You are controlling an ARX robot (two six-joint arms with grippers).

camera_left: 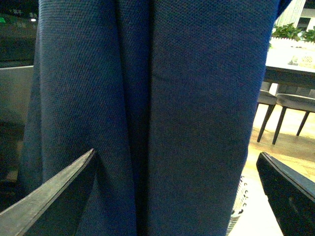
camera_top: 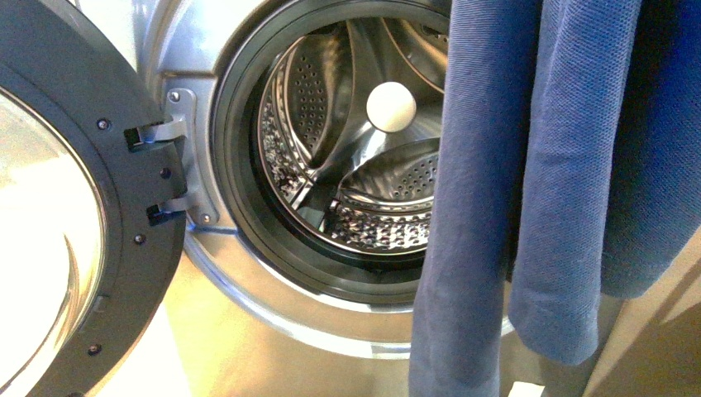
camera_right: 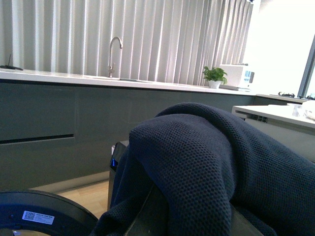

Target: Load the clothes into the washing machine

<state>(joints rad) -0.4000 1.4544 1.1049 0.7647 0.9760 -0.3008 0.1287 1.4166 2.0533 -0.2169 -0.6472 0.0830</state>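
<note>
The washing machine [camera_top: 248, 306] fills the front view, its porthole wide open onto the perforated steel drum [camera_top: 347, 165]. The dark grey door [camera_top: 124, 240] is swung out to the left. The clothes [camera_top: 529, 165], blue fine-ribbed fabric, hang limp in long folds at the right in front of the porthole. In the right wrist view the clothes [camera_right: 206, 162] are bunched over my right gripper [camera_right: 182, 216], which is shut on them. In the left wrist view the clothes [camera_left: 162, 108] hang straight ahead of my open left gripper [camera_left: 177, 196], its fingers [camera_left: 59, 196] spread wide.
A white hub cap shows inside the drum. A counter with a tap [camera_right: 114, 49] and a potted plant [camera_right: 214, 75] runs behind in the right wrist view. Chairs and a table [camera_left: 290, 73] stand on the wooden floor in the left wrist view.
</note>
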